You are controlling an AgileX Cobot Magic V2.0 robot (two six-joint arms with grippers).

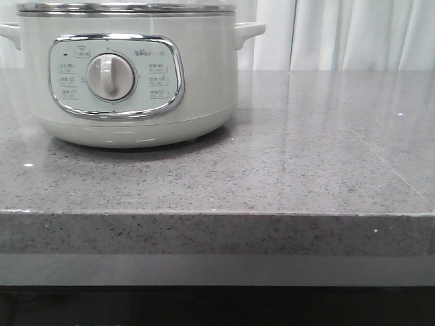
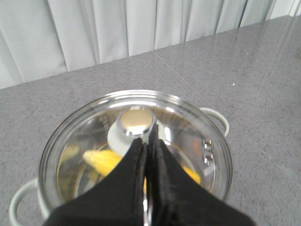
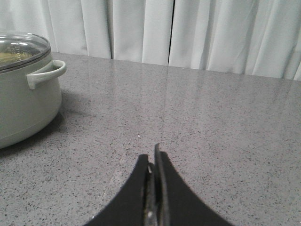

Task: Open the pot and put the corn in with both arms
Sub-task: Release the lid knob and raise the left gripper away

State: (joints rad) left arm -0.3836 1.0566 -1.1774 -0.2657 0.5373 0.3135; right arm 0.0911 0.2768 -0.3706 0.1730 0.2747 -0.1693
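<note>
The pale grey-green pot (image 1: pixel 129 75) stands at the back left of the counter with its glass lid on. In the left wrist view the lid (image 2: pixel 197 141) with its steel-topped knob (image 2: pixel 136 121) covers the pot, and the yellow corn (image 2: pixel 101 160) lies inside under the glass. My left gripper (image 2: pixel 146 141) is shut and empty, moving well above the lid and back from it. My right gripper (image 3: pixel 153 162) is shut and empty above the bare counter, to the right of the pot (image 3: pixel 23 94). Neither gripper shows in the front view.
The grey speckled counter (image 1: pixel 306 156) runs to a front edge (image 1: pixel 217 216). White curtains (image 3: pixel 188 33) hang behind it. The pot's side handle (image 3: pixel 47 73) sticks out toward my right gripper.
</note>
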